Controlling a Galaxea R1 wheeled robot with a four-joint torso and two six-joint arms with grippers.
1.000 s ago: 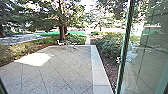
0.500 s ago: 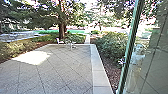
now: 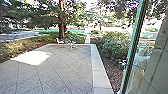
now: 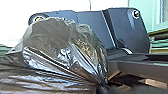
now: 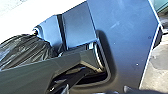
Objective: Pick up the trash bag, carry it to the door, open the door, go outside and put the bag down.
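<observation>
Left gripper (image 4: pixel 104 86) clamps the gathered neck of the trash bag (image 4: pixel 60 50); right gripper (image 5: pixel 96 91) state cannot be determined; paved yard (image 3: pixel 57 71) extends ahead, near shrubs (image 3: pixel 112 46)

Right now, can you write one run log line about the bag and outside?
trash bag: bunched, shiny, near left wrist camera | ahead: paved yard | right of yard: bushes | beyond: tree

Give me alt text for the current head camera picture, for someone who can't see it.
A paved patio with a sunlit patch stretches toward bushes and a large tree, with what looks like a white chair near its far edge. At right, beside an upright green frame, a person shows in or behind glass.
</observation>
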